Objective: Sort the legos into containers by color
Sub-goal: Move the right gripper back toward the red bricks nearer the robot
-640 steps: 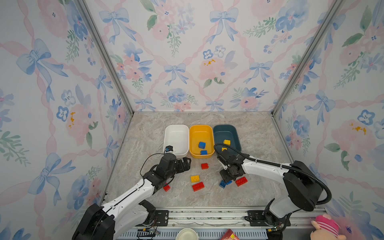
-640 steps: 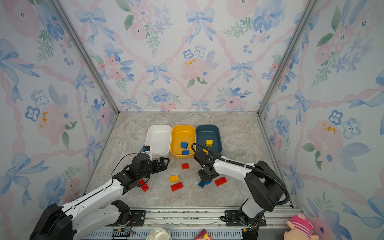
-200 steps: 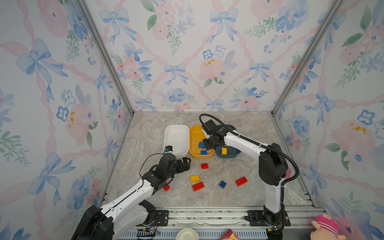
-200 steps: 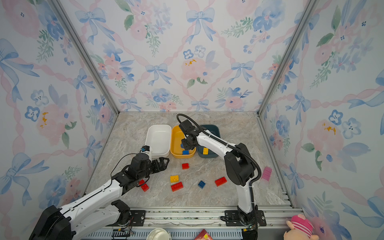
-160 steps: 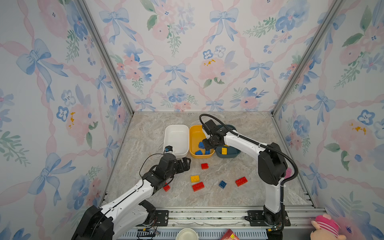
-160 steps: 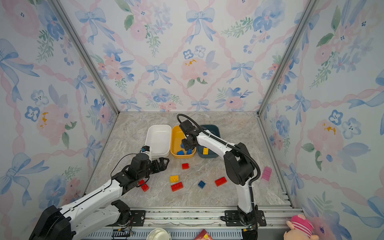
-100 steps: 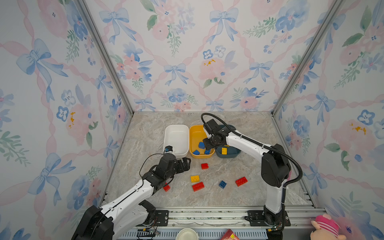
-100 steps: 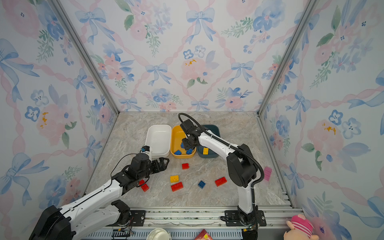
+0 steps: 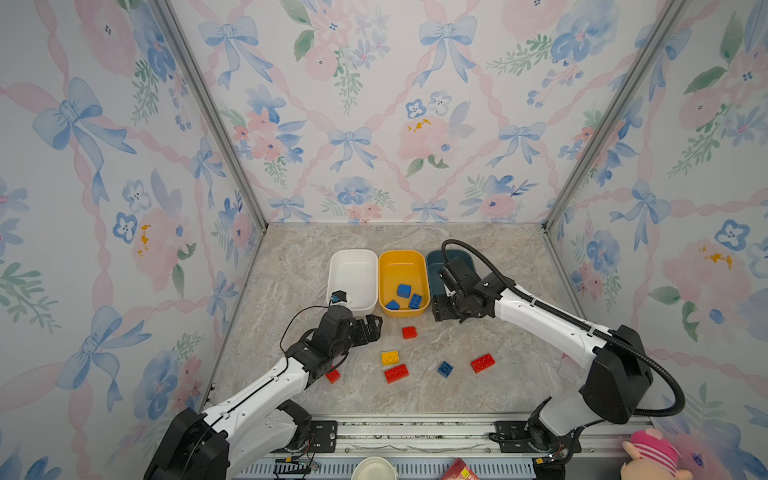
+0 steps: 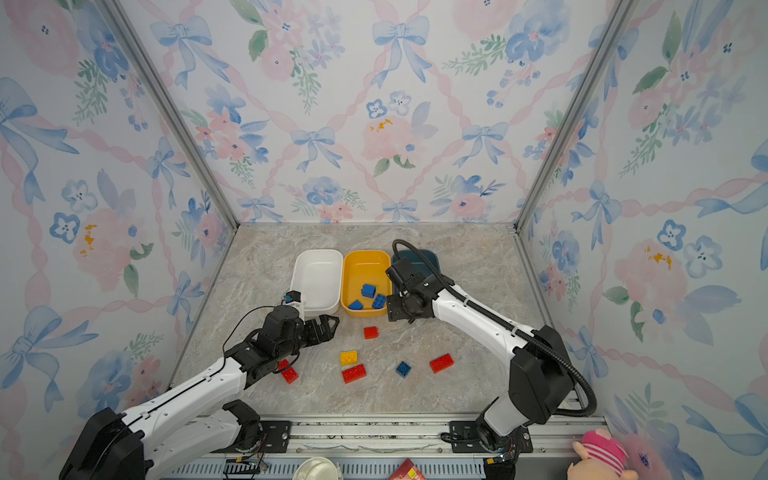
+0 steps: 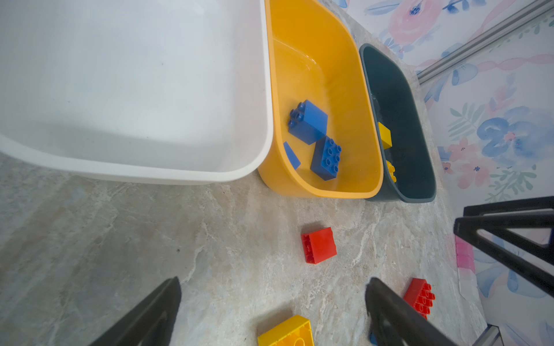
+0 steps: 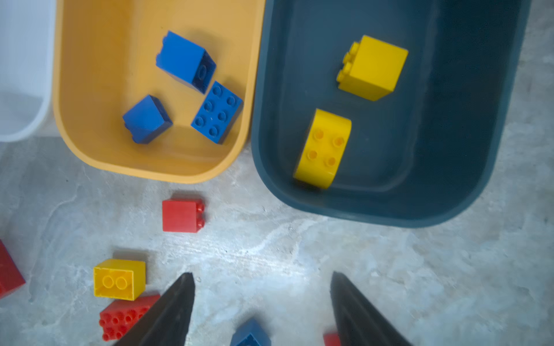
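Observation:
Three containers stand in a row at the back: white (image 9: 353, 266), yellow-orange (image 9: 402, 266) and teal (image 12: 449, 119). Three blue legos (image 9: 404, 290) lie in the yellow-orange tub, two yellow legos (image 12: 323, 149) in the teal one. Loose on the table are a red square brick (image 9: 409, 332), a yellow brick (image 9: 390, 357), two red oblong bricks (image 9: 396, 372), a blue brick (image 9: 445, 368) and a red brick (image 9: 333, 376) half under my left arm. My left gripper (image 9: 372, 324) hovers open before the white tub. My right gripper (image 12: 262, 278) is open and empty, in front of the tubs.
My right arm (image 9: 540, 320) covers most of the teal tub in both top views. A pink plush toy (image 9: 652, 453) and a paper cup (image 9: 374, 469) sit beyond the front rail. Patterned walls close in the left, back and right sides.
My right gripper has let a blue brick fall into the yellow-orange tub, opened wider and drawn back toward the front of the tubs. The left arm has stayed still.

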